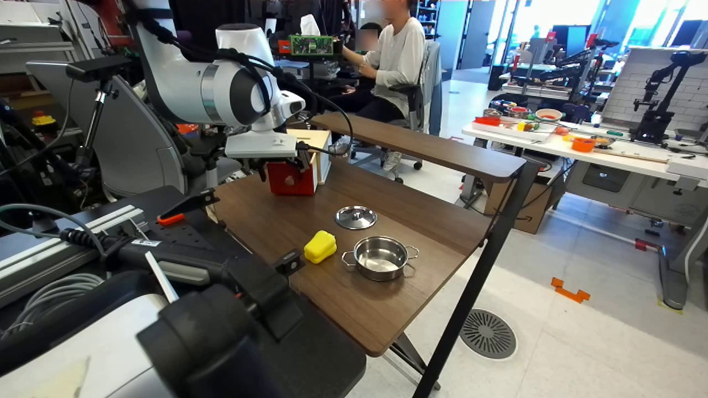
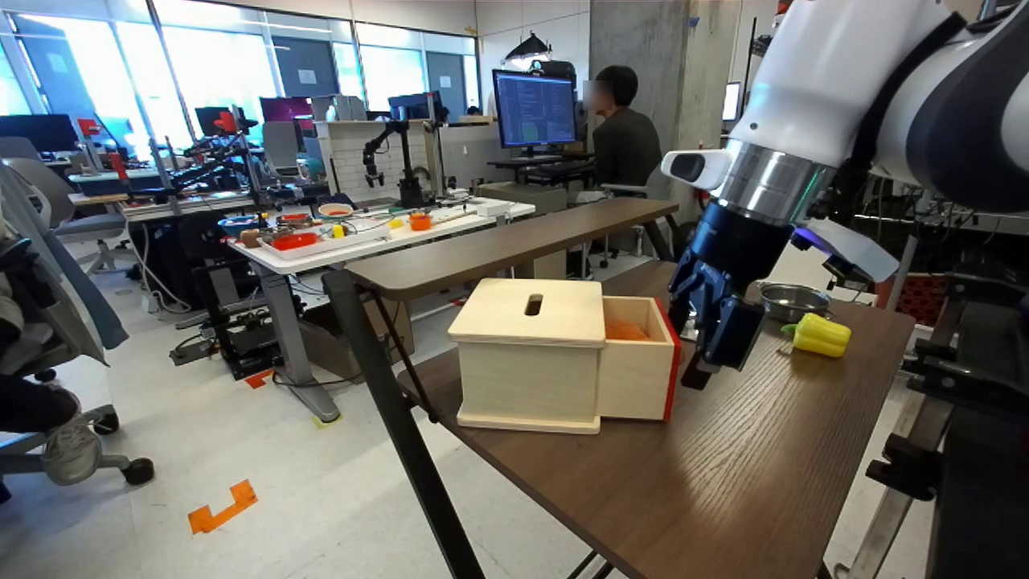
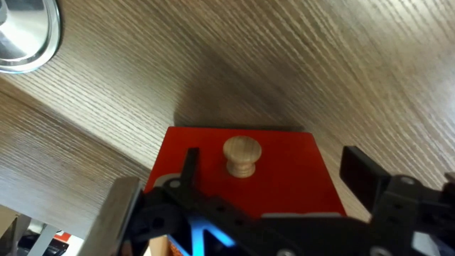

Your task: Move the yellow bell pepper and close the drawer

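Observation:
The yellow bell pepper [image 1: 320, 247] lies on the brown table beside the metal pot; it also shows in an exterior view [image 2: 821, 335] and is out of the wrist view. The drawer [image 2: 639, 378] is pulled partly out of its pale wooden box [image 2: 528, 378]; something orange [image 2: 625, 330] lies inside. Its red front [image 1: 291, 179] bears a round wooden knob [image 3: 242, 153] in the wrist view [image 3: 284, 170]. My gripper [image 2: 690, 346] is open and empty at the red front. In the wrist view its fingers [image 3: 272, 155] appear either side of the knob, the left one closer; contact cannot be told.
The two-handled metal pot [image 1: 381, 258] stands near the table's end. Its lid [image 1: 355, 217] lies between the pot and the drawer, and shows in the wrist view [image 3: 26, 35]. A raised brown shelf [image 1: 415, 145] runs along one table side, close to the wooden box.

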`<state>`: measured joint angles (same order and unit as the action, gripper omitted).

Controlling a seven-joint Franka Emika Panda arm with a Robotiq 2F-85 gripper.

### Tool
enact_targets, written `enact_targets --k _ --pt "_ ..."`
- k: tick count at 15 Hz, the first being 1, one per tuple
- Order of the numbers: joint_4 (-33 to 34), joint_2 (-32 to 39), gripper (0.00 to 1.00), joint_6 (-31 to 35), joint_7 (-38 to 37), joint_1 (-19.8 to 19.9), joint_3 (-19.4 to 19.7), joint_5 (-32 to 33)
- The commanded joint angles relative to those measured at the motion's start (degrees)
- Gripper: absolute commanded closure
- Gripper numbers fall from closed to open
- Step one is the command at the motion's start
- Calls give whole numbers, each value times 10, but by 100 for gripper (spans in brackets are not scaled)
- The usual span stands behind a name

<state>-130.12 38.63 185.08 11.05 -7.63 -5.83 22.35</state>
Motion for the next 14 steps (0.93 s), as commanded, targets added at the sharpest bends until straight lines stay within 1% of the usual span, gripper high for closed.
enact_targets --k 1,5,9,12,14 --pt "34 22 0 10 16 10 -21 -25" --pt "70 41 0 6 16 9 -34 -34" --pt "111 63 0 5 15 2 -35 -34" --pt "127 75 0 11 13 -1 -32 -35" --pt "129 75 0 13 14 3 -34 -33"
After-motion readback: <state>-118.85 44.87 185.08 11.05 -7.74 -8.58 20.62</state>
